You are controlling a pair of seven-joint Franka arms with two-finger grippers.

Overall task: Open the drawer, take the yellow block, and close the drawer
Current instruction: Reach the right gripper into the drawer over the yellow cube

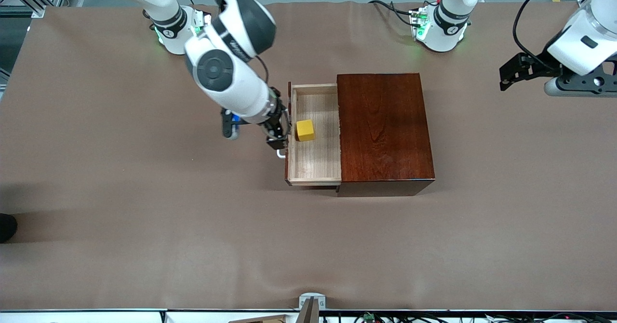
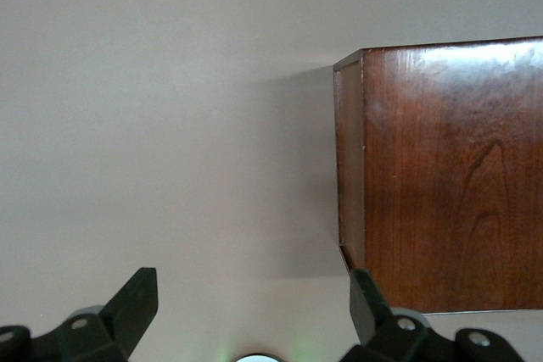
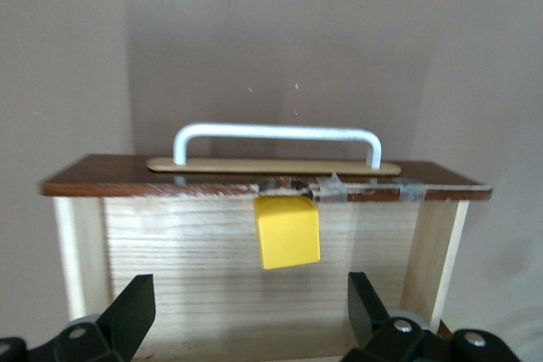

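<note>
Drawer is pulled out of the dark reddish-brown wooden box, sticking out toward the right arm's end of the surface. Its long axis runs from nearer the front camera to farther from it, and the front panel with the white loop handle faces the right arm's end. Pale wood inside, dark trim on the front edge.

Surface is covered in a plain brownish cloth with a few soft wrinkles, pretty much wall to wall. Both arm bases sit along the edge farthest from the front camera with little green lights on them, and some cables trail off there. A bit of metal framing shows at one corner of the room, plus a strip of clutter and wires along the edge closest to the front camera.

Yellow block sits in the drawer on the tray floor, close to the front panel and roughly mid-length, turned a little off square.

Right end effector is right over the drawer front by the handle, fingers spread wide, holding nothing. Left end effector just waits up off toward the left arm's end, well apart from the box, fingers also apart and empty.
</note>
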